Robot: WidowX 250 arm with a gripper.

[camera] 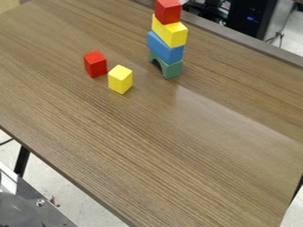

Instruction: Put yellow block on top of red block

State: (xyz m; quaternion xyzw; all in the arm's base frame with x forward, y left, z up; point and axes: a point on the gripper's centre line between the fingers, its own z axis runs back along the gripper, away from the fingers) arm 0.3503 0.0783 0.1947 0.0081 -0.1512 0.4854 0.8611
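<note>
Camera view, and here we go: on the brown table [177, 146], clock read from mid-view, the yellow block [120, 80] sits at 11 o'clock. The red block [95, 64] is just beside it, on its 10 o'clock side; whether they touch, I can't tell. The gripper, apart, together or clamped on something? Cannot tell. Now the big obstacle: between 2 and 3 o'clock from that yellow block rises a tower, green arch [169, 68] at its foot, then blue piece [165, 48], upper yellow piece [170, 32] and top red piece [168, 11], all slightly twisted. Beyond the far edge, at 1 o'clock, there's a black box [247, 17]. The near edge slants from 9 down to 6 o'clock, a metal plate [44, 201] past it at 7 to 8. And the room to move? Wood grain sweeps broadly from 3 round to 6 o'clock, with another stretch out toward 10.
</note>
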